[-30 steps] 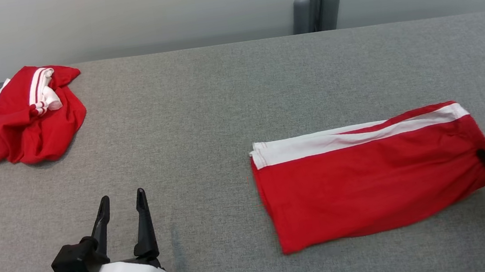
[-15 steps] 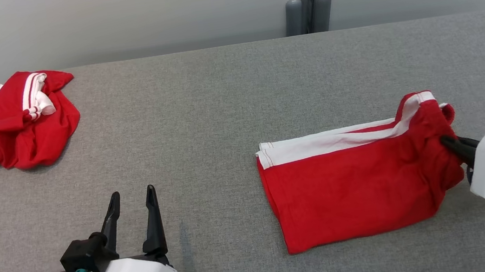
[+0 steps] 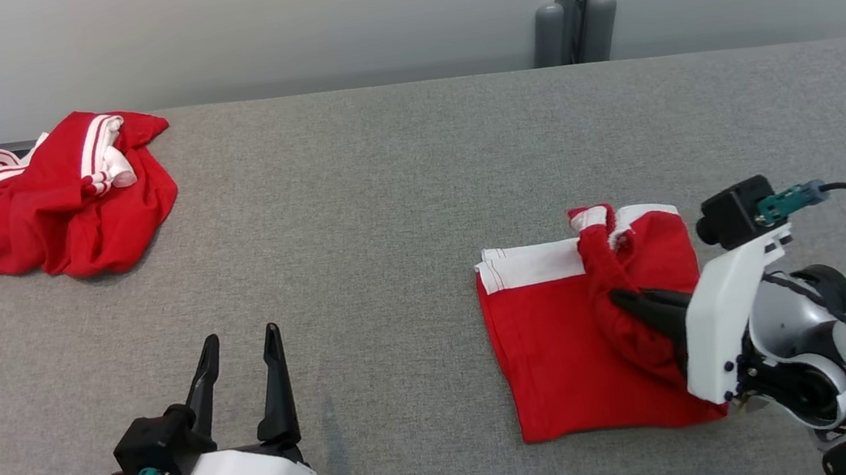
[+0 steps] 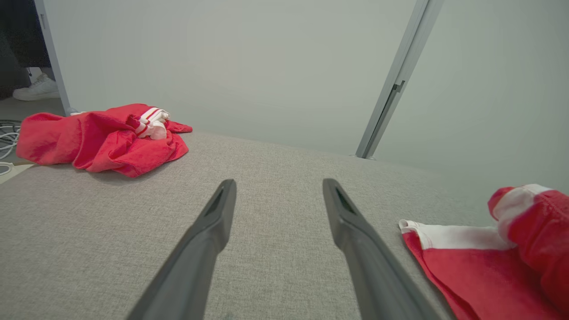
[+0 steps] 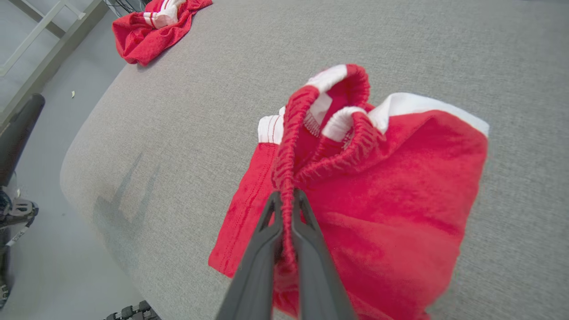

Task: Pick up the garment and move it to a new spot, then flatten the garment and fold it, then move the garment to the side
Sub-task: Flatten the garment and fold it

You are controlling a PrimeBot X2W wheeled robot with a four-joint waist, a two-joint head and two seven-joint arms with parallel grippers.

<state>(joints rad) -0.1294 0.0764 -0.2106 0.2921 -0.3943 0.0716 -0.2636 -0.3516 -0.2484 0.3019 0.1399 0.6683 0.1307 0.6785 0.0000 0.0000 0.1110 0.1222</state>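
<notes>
Clamping the waistband (image 5: pixel 355 133) of the shorts (image 3: pixel 561 358), the right pincer (image 3: pixel 619 297) holds that end raised above the half lying flat on the worktop's (image 3: pixel 388 217) right part, likely for folding, while the left pincer (image 3: pixel 242 351) idles spread wide, empty.

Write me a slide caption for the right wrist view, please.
Right tool shut on the waistband of the red shorts, held raised above the rest, which lies on the grey table.
</notes>
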